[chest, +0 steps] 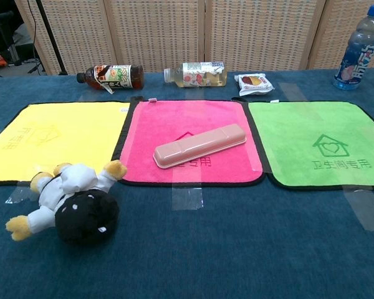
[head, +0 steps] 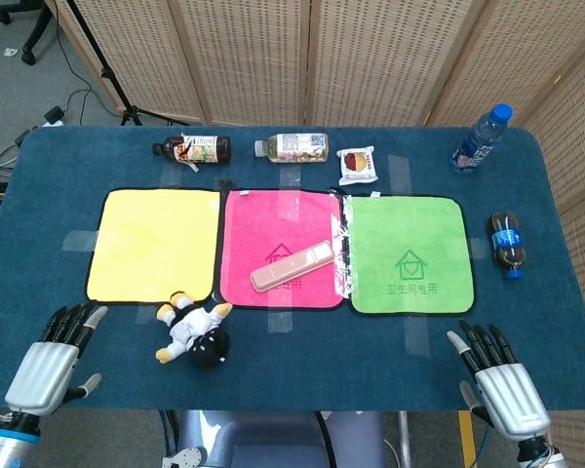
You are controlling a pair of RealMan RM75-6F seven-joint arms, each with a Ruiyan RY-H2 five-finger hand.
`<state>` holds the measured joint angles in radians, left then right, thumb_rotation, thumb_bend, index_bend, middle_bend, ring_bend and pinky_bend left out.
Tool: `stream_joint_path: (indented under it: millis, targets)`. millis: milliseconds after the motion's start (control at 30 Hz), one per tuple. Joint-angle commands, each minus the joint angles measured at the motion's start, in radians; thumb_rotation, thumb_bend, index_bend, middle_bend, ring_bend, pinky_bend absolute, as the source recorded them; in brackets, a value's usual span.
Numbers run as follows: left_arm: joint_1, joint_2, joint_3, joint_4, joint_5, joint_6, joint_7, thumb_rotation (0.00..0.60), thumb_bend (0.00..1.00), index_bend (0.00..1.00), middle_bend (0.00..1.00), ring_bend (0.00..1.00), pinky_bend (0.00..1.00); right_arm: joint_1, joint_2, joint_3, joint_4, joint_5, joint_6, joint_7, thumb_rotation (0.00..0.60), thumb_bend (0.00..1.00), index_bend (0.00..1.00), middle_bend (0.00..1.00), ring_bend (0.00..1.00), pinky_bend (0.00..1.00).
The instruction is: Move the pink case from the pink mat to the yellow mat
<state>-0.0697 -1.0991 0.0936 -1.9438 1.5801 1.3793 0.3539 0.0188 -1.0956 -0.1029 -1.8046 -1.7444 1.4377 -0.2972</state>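
I am at a blue table (head: 68,166) with three mats side by side ahead of my fingers: the yellow mat (head: 154,244) ahead of my left hand (head: 51,366), the pink mat (head: 281,249) in the middle, and a green mat (head: 409,255) ahead of my right hand (head: 497,382). Both hands hover above the near edge, palms down, fingers apart and holding nothing; only the head view shows them. The pink case (head: 292,265) lies on the pink mat, forward of both hands and between them, to the right of my left fingers and to the left of my right fingers. It is long and slim, lying aslant: its near end points toward my left hand, its far end away to the right. I judge neither hand clearly nearer, though the left sits on the yellow mat's side. A plush toy (head: 195,331) lies just right of my left fingers, partly between them and the case. Bottles and a snack packet line the far edge.
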Motion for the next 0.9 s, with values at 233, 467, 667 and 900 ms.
stream_joint_path:
  millis: [233, 467, 667, 900]
  targets:
    - [0.001, -0.003, 0.002, -0.002, 0.001, 0.001, 0.013, 0.600, 0.21, 0.00, 0.00, 0.00, 0.02, -0.001, -0.001, -0.005, 0.005, -0.007, 0.001, -0.004, 0.600, 0.52, 0.08, 0.00, 0.00, 0.00]
    - [0.000, -0.003, 0.001, 0.000, 0.008, 0.003, 0.004, 0.600, 0.21, 0.00, 0.00, 0.00, 0.02, 0.000, -0.001, -0.004, 0.002, -0.007, 0.001, 0.003, 0.600, 0.52, 0.08, 0.00, 0.00, 0.00]
    - [-0.003, 0.004, -0.005, 0.002, -0.004, 0.002, -0.011, 0.600, 0.21, 0.00, 0.00, 0.00, 0.02, 0.003, -0.004, -0.001, 0.001, 0.005, -0.011, -0.005, 0.600, 0.52, 0.08, 0.00, 0.00, 0.00]
    - [-0.001, 0.005, 0.004, -0.004, 0.006, 0.000, -0.006, 0.600, 0.21, 0.00, 0.00, 0.00, 0.02, 0.000, 0.001, -0.005, 0.004, -0.003, -0.001, 0.002, 0.600, 0.52, 0.08, 0.00, 0.00, 0.00]
